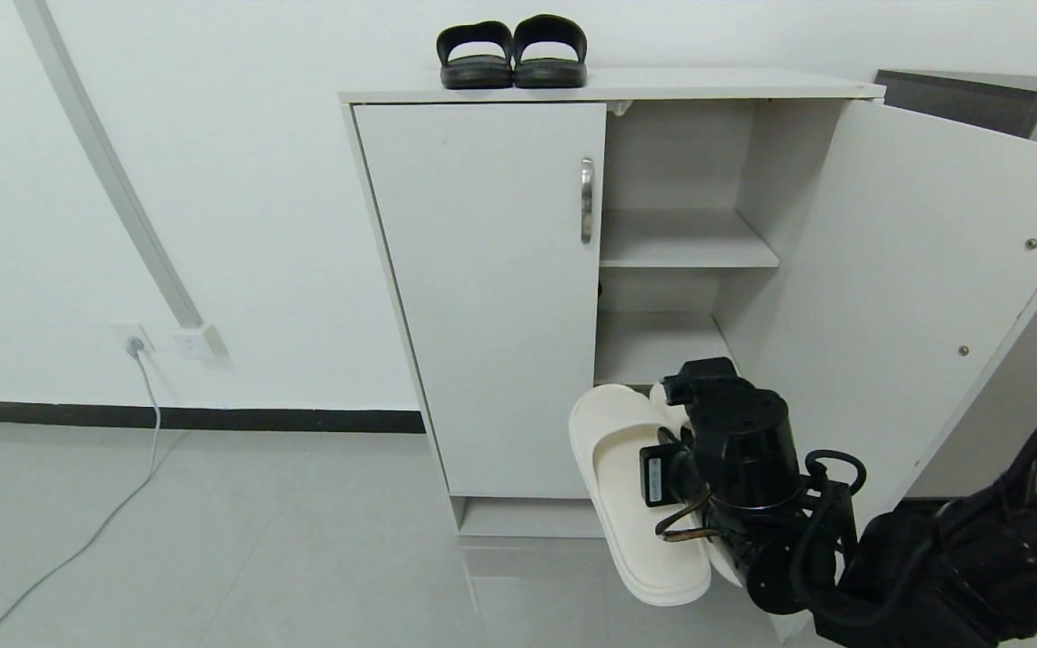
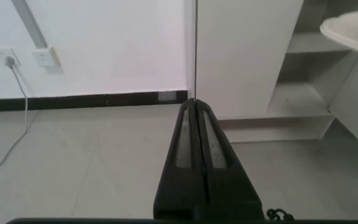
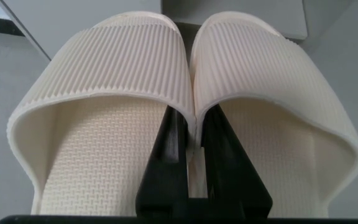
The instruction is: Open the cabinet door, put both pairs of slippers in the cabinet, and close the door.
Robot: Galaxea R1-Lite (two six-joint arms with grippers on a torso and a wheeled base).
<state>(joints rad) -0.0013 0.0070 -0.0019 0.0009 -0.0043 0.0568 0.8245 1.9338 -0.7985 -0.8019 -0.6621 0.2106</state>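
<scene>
Hanging in front of the cabinet (image 1: 608, 85) in the head view, the white slippers (image 1: 626, 486) lie side by side with their long axis running from heels low and near the robot to toes raised toward the open right half. The right tool (image 1: 694, 400) sits between them, close to the front edge of the lower shelf (image 1: 653, 346). The right door (image 1: 897, 297) is swung wide to the robot's right, leaving free room ahead on the lower shelf and the upper shelf (image 1: 680, 238). The left door (image 1: 482, 297) is closed, its handle (image 1: 586, 200) just beside the opening and well above the left slipper's toe. The black slippers (image 1: 512, 54) stand on the cabinet top, toes toward the robot. A wall socket (image 1: 133, 340) with a cable (image 1: 145, 423) trailing over the floor (image 1: 212, 540) lies well apart to the left. From the left wrist view, the left tool (image 2: 194, 106) is clenched on nothing, hovering over bare floor and pointing at the closed door's lower corner, with one white slipper's edge beside the open compartment. From the right wrist view, the right tool is grasping the pair by their inner edges, pinched together between its fingers (image 3: 173, 155), straps at the far end and toes pointing away toward the cabinet.
</scene>
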